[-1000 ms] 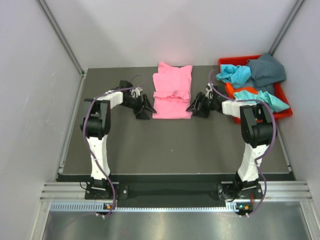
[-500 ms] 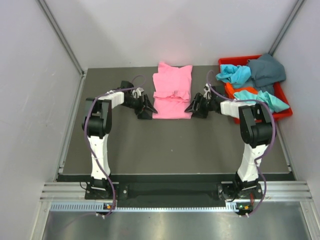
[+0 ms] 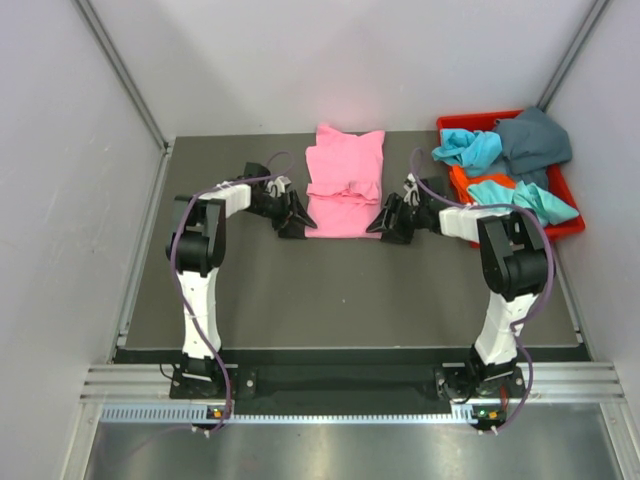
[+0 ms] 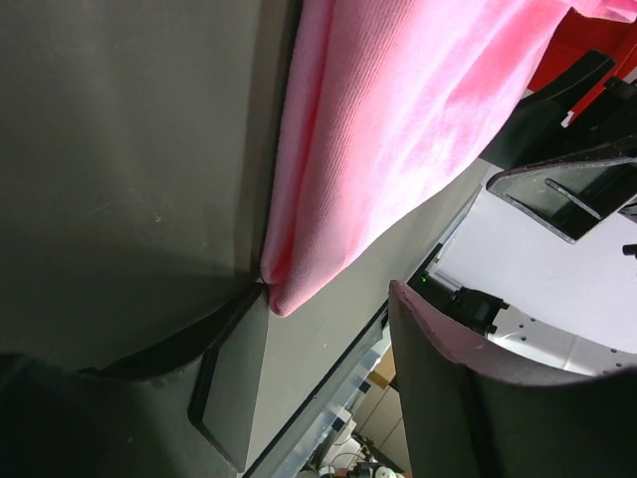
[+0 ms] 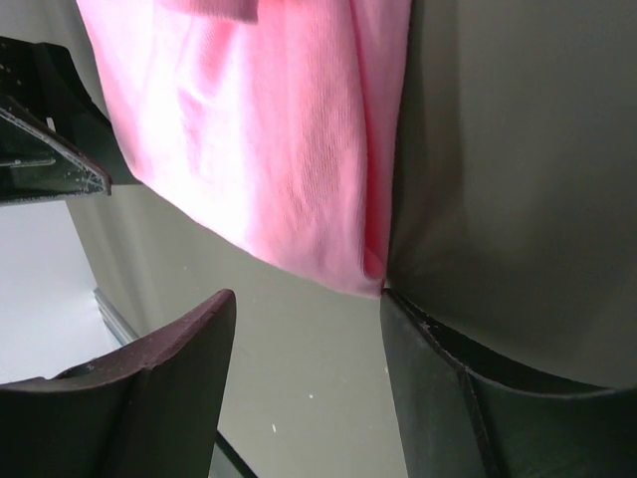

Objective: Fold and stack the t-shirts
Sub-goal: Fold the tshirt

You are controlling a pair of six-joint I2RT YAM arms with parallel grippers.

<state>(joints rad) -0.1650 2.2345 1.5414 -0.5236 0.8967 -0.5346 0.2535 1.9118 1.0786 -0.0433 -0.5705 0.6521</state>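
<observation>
A bright pink t-shirt (image 3: 344,182) lies partly folded on the dark table, at the back middle. My left gripper (image 3: 297,222) is open at the shirt's near left corner; in the left wrist view the pink corner (image 4: 299,279) touches one finger's tip. My right gripper (image 3: 385,222) is open at the shirt's near right corner; in the right wrist view the pink hem (image 5: 338,259) sits just ahead of the jaws, against one fingertip (image 5: 398,309). Neither gripper holds cloth. Turquoise (image 3: 468,148), dark teal-grey (image 3: 535,140) and orange (image 3: 470,181) shirts lie in the bin.
A red plastic bin (image 3: 568,226) stands at the back right of the table, heaped with shirts. White walls enclose the table on three sides. A metal rail runs along the near edge by the arm bases.
Both grippers have slid inward toward the pink shirt's near corners and now touch its edges. The shirt has not moved.
</observation>
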